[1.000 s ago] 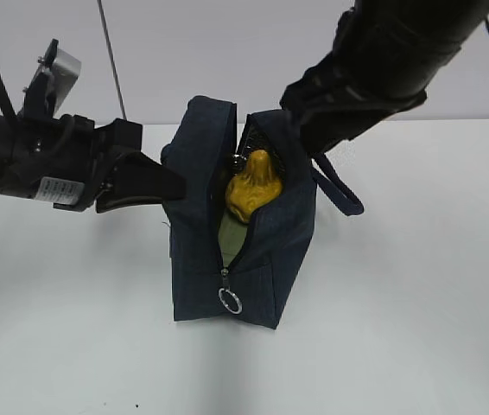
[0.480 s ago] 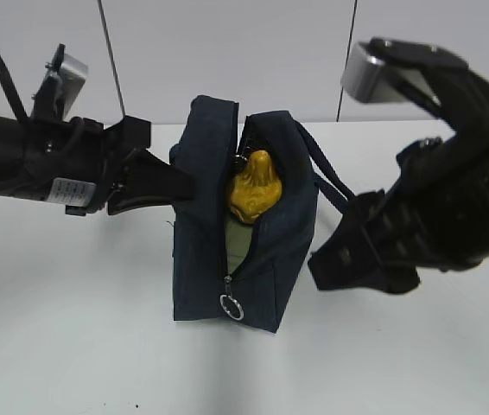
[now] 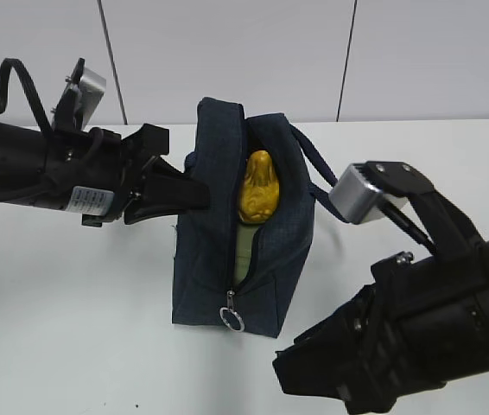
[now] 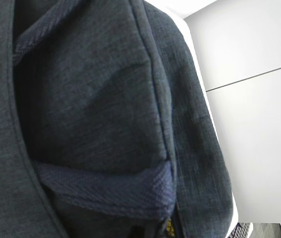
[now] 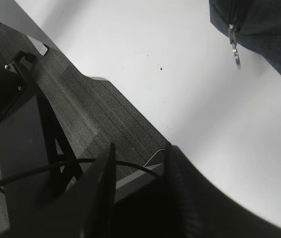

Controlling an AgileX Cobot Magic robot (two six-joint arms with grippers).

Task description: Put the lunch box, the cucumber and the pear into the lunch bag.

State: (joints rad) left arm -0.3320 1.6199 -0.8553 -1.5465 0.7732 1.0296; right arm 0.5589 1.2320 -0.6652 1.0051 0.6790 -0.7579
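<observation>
Nearest, right gripper [image 3: 314, 367] hangs low over the table [image 3: 72, 346] in front of the lunch bag [image 3: 201, 277], fingers apart w/ nothing btwn them. Bag stands upright mid-table, zip open along the top, ring pull [image 3: 231, 319] at its near end. Inside: pear [image 3: 257, 188] sits on top, pale green lunch box [image 3: 243, 251] lid below it. Left gripper [image 3: 194, 192] is pinched shut on the bag's left wall

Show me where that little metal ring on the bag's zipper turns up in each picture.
Exterior view: the ring pull hangs low on the lunch bag's near end, bottom centre.
Left wrist view: not in it; only navy fabric shows.
Right wrist view: top right, dangling below the bag's corner.
Shared landmark: the lunch bag itself.
</observation>
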